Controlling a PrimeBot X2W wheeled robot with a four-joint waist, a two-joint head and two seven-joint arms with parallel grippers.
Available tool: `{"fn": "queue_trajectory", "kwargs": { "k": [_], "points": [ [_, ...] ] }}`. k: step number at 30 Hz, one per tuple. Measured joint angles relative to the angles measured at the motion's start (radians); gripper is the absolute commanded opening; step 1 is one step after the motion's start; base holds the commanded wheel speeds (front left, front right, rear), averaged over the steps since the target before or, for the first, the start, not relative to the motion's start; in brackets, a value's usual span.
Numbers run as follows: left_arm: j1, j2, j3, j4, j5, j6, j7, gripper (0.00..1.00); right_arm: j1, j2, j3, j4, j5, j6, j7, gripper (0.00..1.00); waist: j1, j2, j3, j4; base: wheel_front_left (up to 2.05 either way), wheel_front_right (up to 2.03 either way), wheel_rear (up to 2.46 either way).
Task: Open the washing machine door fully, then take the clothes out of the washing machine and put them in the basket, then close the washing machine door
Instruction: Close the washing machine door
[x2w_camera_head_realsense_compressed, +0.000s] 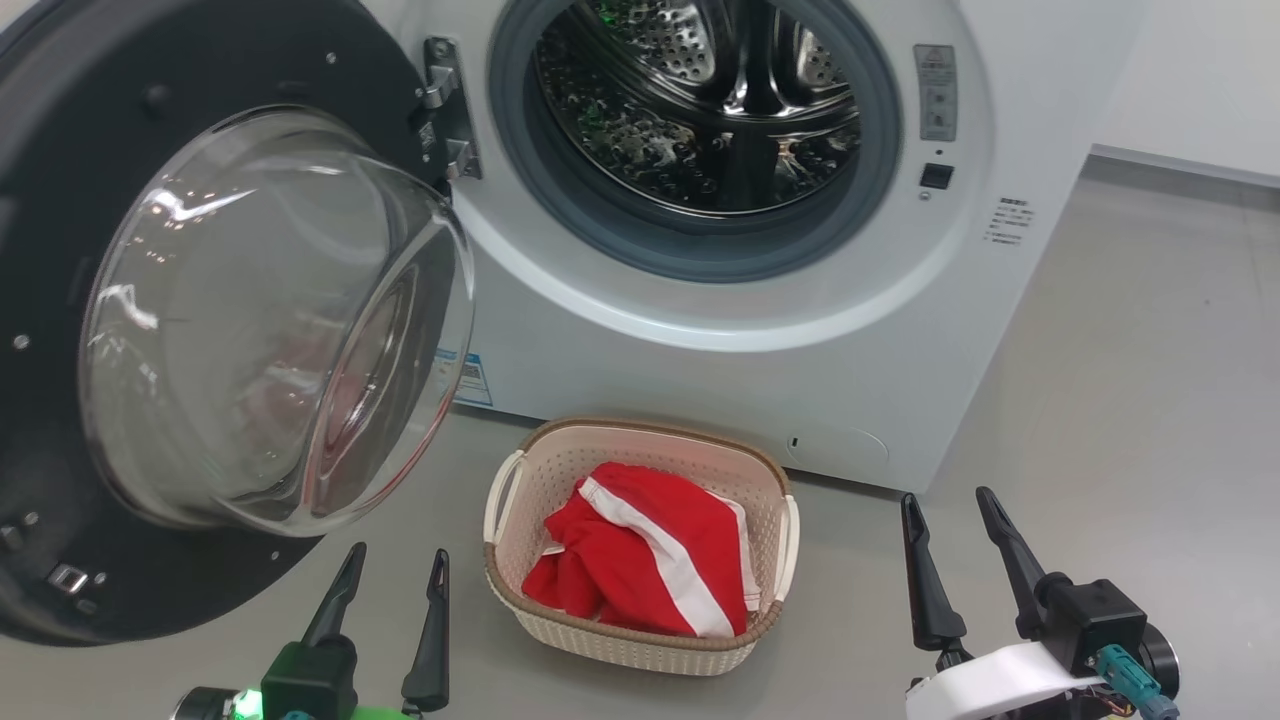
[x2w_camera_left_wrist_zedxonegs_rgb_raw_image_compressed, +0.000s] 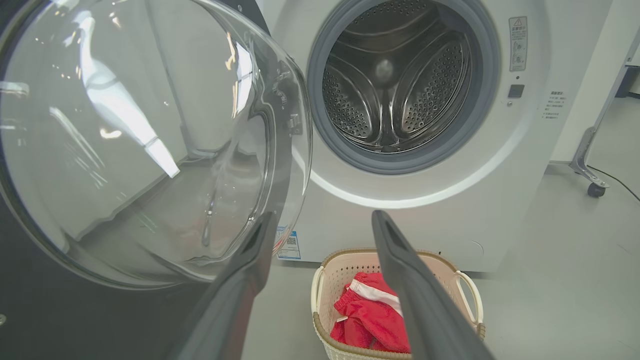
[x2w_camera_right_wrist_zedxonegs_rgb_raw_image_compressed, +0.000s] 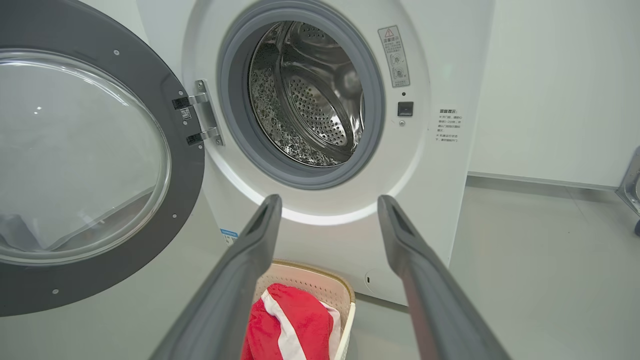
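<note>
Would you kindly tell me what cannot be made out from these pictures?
Head view: washing machine door, left rim cut by the edge.
Left wrist view: clothes, partly behind the left tool.
Right wrist view: basket, mostly below the bottom edge.
Warning label: print too small.

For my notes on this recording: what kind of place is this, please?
Likely a laundry area, perhaps a test room: a washing machine with door open, a basket of clothes, a bare grey floor.

Floor: smooth pale grey floor (x2w_camera_head_realsense_compressed: 1150, 400) — evenly lit.
Wall: plain white wall (x2w_camera_right_wrist_zedxonegs_rgb_raw_image_compressed: 550, 75) rose above a grey skirting strip (x2w_camera_right_wrist_zedxonegs_rgb_raw_image_compressed: 540, 181).
Furniture: grey metal leg (x2w_camera_left_wrist_zedxonegs_rgb_raw_image_compressed: 581, 160) stood on a black caster (x2w_camera_left_wrist_zedxonegs_rgb_raw_image_compressed: 596, 190).
</note>
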Motion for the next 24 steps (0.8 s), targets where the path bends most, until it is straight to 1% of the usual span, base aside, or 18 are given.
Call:
{"fn": "queue_trajectory", "kwargs": {
  "k": [13, 14, 17, 24],
  "points": [
    [-0.001, 0.0, 0.005, 0.005, -0.01, 0.009, -0.01, 1.0, -0.001, 0.0, 0.022, 0.001, 0.0, 0.004, 0.0, 1.0, 0.0, 0.0, 0.015, 0.154, 0.0, 0.0, 0.0],
    [-0.001, 0.0, 0.008, 0.005, -0.01, 0.01, -0.01, 1.0, -0.002, 0.0, 0.026, 0.003, 0.0, 0.009, 0.0, 1.0, 0.0, 0.0, 0.016, 0.16, 0.0, 0.0, 0.0],
    [-0.001, 0.0, 0.014, 0.005, -0.01, 0.013, -0.011, 1.0, -0.003, 0.001, 0.037, 0.008, 0.0, 0.009, 0.0, 1.0, 0.0, 0.0, 0.019, 0.17, 0.0, 0.0, 0.0],
    [-0.001, -0.001, 0.017, 0.005, -0.01, 0.016, -0.013, 1.0, -0.007, 0.0, 0.044, 0.012, 0.0, 0.009, 0.0, 1.0, 0.0, 0.0, 0.019, 0.171, 0.0, 0.0, 0.0]
  ]
}}
